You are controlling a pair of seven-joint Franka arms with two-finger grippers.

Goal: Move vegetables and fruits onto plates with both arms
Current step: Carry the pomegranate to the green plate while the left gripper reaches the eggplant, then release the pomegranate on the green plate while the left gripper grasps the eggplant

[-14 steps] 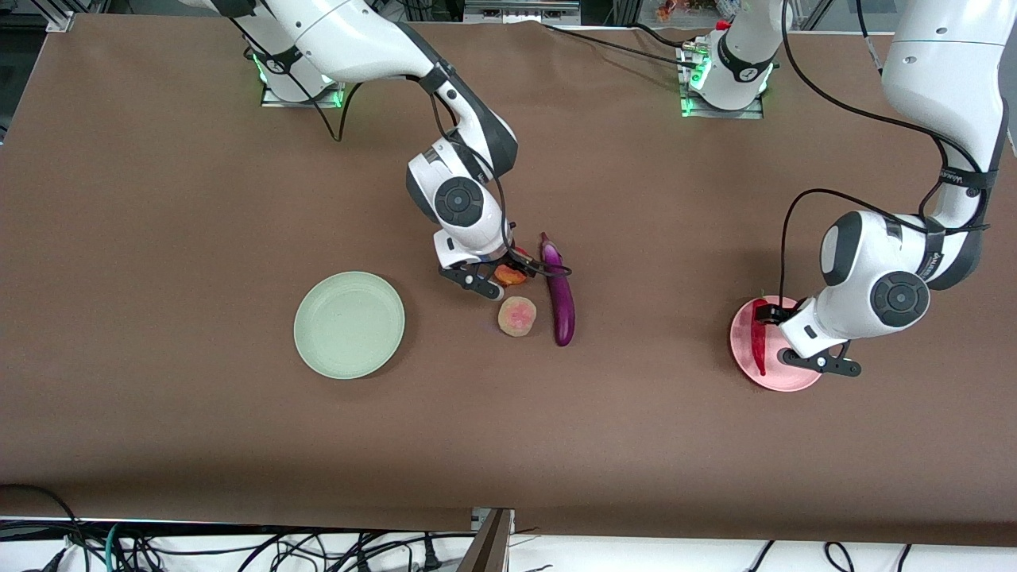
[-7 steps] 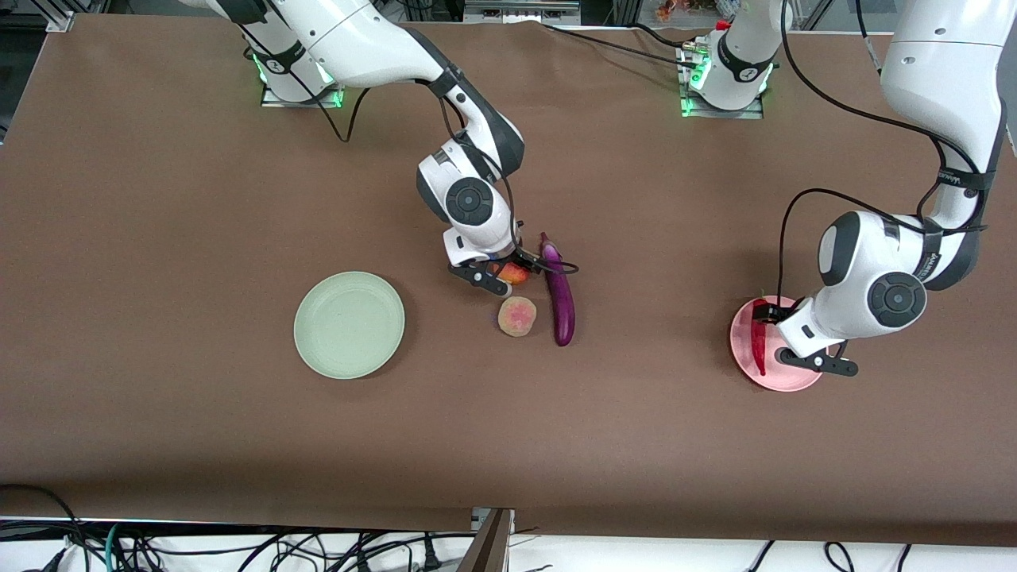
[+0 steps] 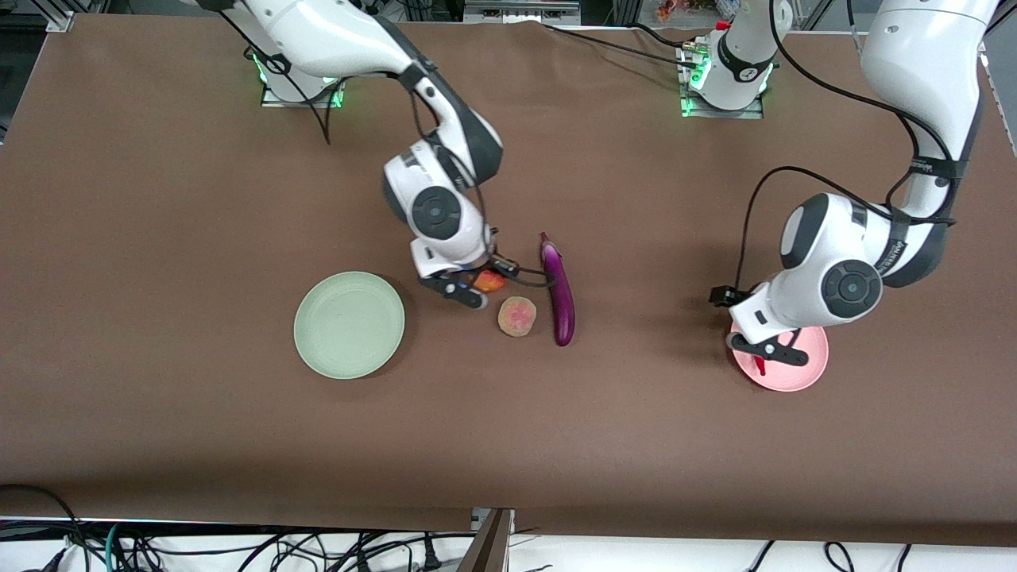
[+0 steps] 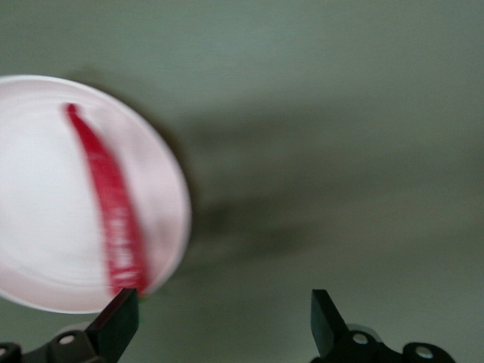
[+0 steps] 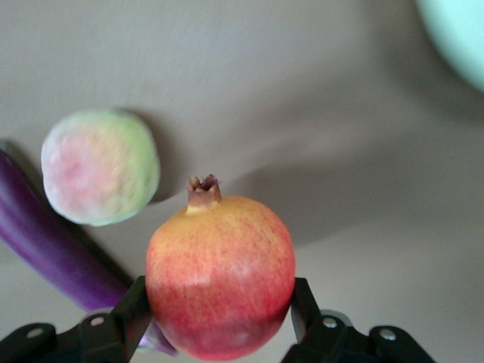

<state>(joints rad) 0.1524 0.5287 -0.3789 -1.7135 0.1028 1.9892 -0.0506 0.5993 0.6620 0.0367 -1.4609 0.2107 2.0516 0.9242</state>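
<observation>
Right wrist view: right gripper (image 5: 219, 314) pinching round red-yellow pomegranate (image 5: 220, 277) across its middle, lifted over table beside tan peach (image 5: 100, 167). Looks rigid, smooth, roll-prone; equator grip best. Left gripper (image 4: 224, 327) spread over pink plate (image 4: 26, 204) edge, chili (image 4: 110, 213) on it.

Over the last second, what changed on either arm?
The right gripper closed on the pomegranate and lifted it a little. The left gripper, open, drew up and off the pink plate toward the table's middle, leaving the chili lying there. Peach, eggplant and both plates stayed put.
</observation>
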